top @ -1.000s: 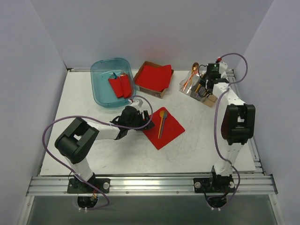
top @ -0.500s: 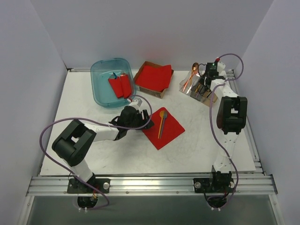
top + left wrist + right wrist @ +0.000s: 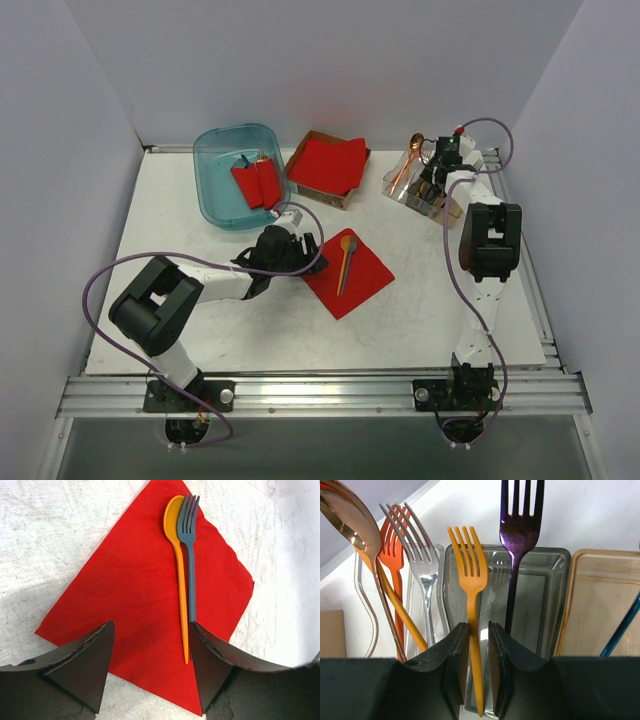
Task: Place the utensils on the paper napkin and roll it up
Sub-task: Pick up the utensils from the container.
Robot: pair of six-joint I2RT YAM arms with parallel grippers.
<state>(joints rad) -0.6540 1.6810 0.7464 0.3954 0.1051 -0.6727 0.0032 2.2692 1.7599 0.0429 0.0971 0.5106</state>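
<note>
Orange fork [image 3: 468, 555], likely light, stiff and slippery, stands in the rack [image 3: 550, 600]. The right pincer [image 3: 479, 645], part open, straddles its thin stem. The left pincer [image 3: 150, 625] gapes wide over the limp napkin [image 3: 125, 595], which bears the spoon [image 3: 179, 570] and blue fork [image 3: 191, 570].

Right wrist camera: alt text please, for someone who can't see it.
The right gripper has its dark fingers close on either side of the handle of an orange-yellow fork, grip unclear. The fork stands in a clear holder, with a purple fork to its right and a clear fork, an orange fork and a copper spoon to its left.
</note>
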